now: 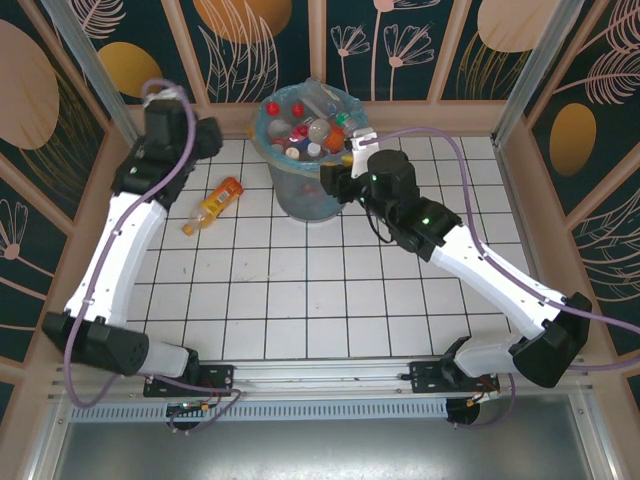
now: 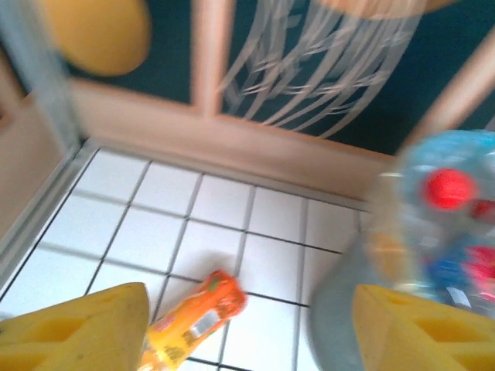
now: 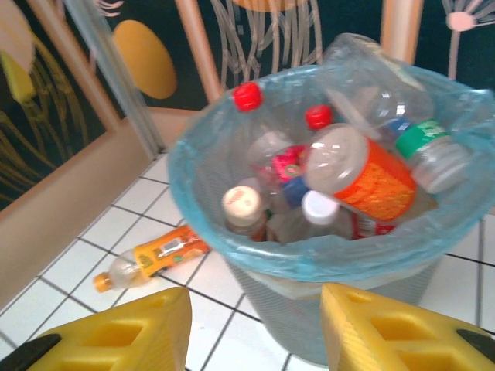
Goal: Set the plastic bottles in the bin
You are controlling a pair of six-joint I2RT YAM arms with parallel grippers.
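Note:
The bin [image 1: 300, 195], lined with a light-blue bag, stands at the back middle of the tiled table and holds several plastic bottles [image 1: 310, 130] up to its rim [image 3: 255, 241]. One orange bottle [image 1: 213, 205] lies on its side on the tiles left of the bin. My left gripper [image 1: 212, 135] hovers left of the bin, beyond that bottle. Its yellow fingers stand wide open and empty in the left wrist view, with the orange bottle [image 2: 193, 321] on the floor below them. My right gripper [image 1: 347, 165] is at the bin's right rim, open and empty [image 3: 255, 332].
Wooden-framed patterned panels [image 1: 240, 60] wall in the table at the back and sides. A metal post [image 1: 95, 60] stands at the back left corner. White tiles [image 1: 300, 290] stretch from the bin to the arm bases.

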